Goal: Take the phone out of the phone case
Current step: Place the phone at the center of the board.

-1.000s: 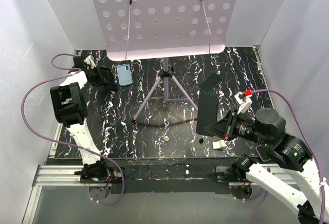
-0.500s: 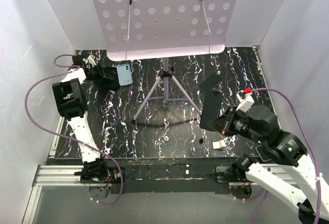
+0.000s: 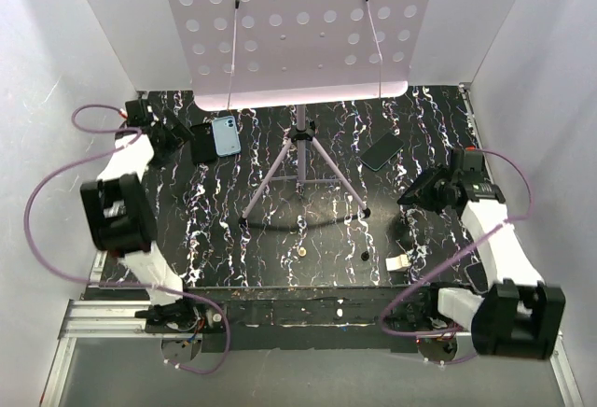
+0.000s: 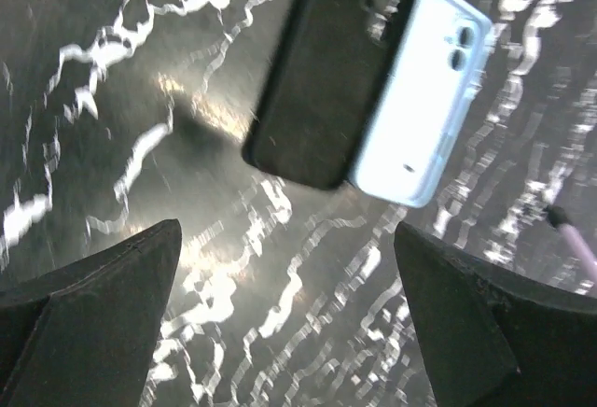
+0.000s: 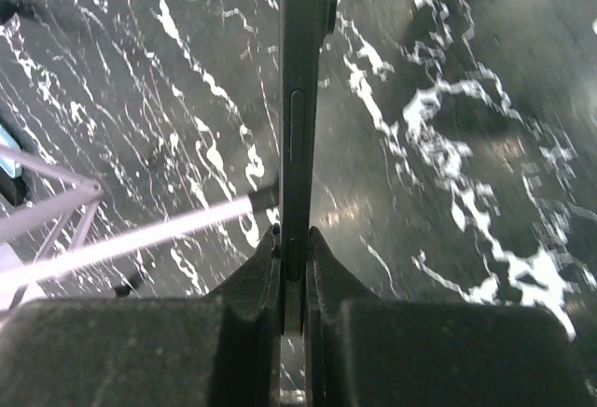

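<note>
The light blue phone case [image 4: 420, 90] lies flat on the dark marbled table at the back left [image 3: 226, 135]. A black slab [image 4: 326, 71] lies right against its left side. My left gripper [image 4: 287, 230] hovers just short of both, open, with nothing between its fingers [image 3: 177, 141]. The phone [image 5: 300, 99] is a thin black slab seen edge-on, side button showing. My right gripper [image 5: 294, 234] is shut on its lower end. It holds the phone above the table at the right [image 3: 410, 197].
Another dark slab with a teal rim [image 3: 382, 153] lies on the table at the back right. A tripod stand [image 3: 300, 160] spreads its legs mid-table under a white perforated board [image 3: 298, 24]. A small white piece [image 3: 398, 263] lies near the front. White walls close both sides.
My left gripper has opened and drawn back from the blue case and black slab. My right arm has swung right and back, turning the phone edge-on.
</note>
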`<move>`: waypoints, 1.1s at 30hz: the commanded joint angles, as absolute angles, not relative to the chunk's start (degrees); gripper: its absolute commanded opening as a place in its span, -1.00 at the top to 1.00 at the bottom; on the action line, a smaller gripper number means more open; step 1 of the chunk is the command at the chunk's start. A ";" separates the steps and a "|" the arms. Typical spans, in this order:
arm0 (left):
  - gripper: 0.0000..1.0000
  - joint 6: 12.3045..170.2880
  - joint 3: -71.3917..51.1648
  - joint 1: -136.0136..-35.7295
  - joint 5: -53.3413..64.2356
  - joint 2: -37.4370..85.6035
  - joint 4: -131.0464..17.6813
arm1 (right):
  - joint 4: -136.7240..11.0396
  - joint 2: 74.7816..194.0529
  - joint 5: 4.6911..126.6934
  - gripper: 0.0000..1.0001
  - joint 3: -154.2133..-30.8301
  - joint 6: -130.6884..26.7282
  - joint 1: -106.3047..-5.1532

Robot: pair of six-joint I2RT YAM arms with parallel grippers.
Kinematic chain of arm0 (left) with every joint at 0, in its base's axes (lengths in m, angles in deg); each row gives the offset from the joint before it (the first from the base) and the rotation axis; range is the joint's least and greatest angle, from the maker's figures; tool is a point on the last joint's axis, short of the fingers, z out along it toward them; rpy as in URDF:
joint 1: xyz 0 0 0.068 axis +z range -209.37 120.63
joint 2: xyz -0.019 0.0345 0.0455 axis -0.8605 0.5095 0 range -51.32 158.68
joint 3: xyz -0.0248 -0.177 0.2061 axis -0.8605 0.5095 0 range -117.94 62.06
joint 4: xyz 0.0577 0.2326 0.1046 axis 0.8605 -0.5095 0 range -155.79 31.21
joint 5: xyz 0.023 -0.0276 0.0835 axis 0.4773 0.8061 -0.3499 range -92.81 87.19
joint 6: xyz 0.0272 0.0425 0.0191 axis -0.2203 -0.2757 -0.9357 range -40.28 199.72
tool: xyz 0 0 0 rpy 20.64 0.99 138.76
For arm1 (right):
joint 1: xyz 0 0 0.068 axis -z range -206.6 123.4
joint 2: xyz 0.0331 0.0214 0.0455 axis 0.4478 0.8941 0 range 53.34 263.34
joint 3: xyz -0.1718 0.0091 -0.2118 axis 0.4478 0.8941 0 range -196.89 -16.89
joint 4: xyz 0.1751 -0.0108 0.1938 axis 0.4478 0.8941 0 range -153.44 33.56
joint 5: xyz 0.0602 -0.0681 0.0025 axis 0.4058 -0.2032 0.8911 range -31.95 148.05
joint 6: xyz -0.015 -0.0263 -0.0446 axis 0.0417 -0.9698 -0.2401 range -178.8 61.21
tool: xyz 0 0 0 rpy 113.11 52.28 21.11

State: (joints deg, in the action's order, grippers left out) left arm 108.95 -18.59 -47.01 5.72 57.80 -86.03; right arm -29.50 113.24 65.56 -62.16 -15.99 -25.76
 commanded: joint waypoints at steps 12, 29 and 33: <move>-0.97 113.47 -3.69 -62.10 -0.01 22.50 -76.10 | -60.10 148.86 75.27 0.88 -71.64 -10.28 -23.61; -0.96 115.22 -5.27 -60.61 11.07 24.52 -74.52 | -33.15 143.27 59.15 -0.71 -81.75 -20.55 -23.09; -0.96 116.54 -4.92 -59.81 13.35 25.14 -73.82 | -26.88 135.79 51.12 -0.74 -76.32 -20.39 -16.17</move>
